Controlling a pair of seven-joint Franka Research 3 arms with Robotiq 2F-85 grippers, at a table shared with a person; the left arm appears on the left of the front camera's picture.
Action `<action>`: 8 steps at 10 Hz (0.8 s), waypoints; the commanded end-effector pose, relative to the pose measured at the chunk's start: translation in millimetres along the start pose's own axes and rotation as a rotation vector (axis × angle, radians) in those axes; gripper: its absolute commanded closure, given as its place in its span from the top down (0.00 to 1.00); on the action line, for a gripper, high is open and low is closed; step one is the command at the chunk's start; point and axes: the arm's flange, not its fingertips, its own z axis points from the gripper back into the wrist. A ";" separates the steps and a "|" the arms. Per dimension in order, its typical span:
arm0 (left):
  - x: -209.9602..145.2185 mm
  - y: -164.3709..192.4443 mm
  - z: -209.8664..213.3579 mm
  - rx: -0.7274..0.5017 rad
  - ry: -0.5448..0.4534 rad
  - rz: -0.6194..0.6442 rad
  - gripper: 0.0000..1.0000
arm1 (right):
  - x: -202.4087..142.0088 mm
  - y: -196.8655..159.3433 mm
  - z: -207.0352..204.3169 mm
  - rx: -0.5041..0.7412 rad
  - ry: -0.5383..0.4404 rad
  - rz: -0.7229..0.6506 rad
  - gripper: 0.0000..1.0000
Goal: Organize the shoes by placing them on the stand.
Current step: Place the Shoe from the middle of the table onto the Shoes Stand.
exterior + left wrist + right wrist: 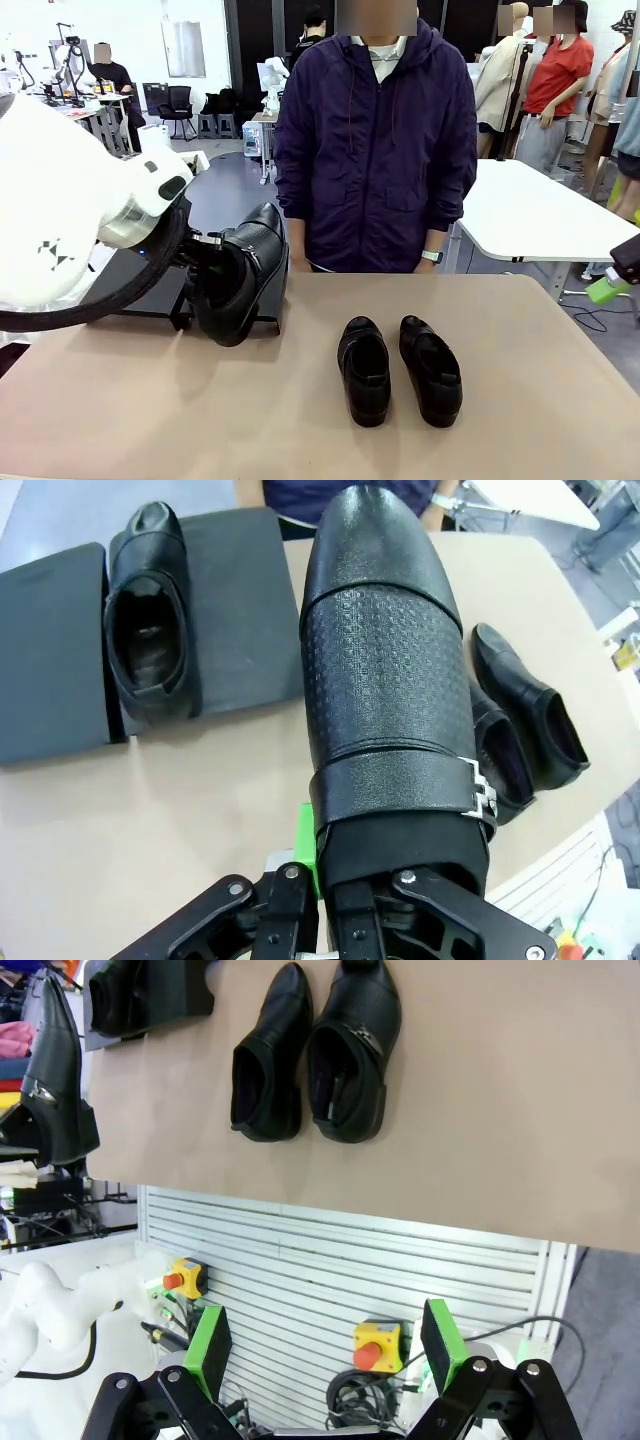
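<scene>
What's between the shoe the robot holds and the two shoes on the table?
Nothing, just bare table between the held shoe and the two shoes, seen from the front view.

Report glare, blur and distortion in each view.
Front view: left arm washed-out white, close to the lens. Left wrist view: held shoe looms large, soft sheen on its toe. Right wrist view: sharp, evenly lit table.

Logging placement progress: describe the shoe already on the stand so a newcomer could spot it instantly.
Find the black stand at the robot's left end of the table. One shoe lies on one of its platforms, beside the gap between them. It alone rests on the stand: another shoe hangs in the left gripper, and two lie side by side on the tabletop.
</scene>
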 end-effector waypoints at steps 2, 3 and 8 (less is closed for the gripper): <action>75.4 -16.7 -50.6 0.058 0.043 -0.062 0.00 | 0.8 0.4 1.5 0.017 -0.006 0.019 1.00; 97.0 -17.5 -67.7 0.078 0.020 -0.028 0.00 | 0.8 0.4 1.5 0.017 -0.006 0.019 1.00; 142.5 8.8 -161.2 0.278 0.024 0.115 0.00 | 0.8 0.4 1.5 0.017 -0.006 0.019 1.00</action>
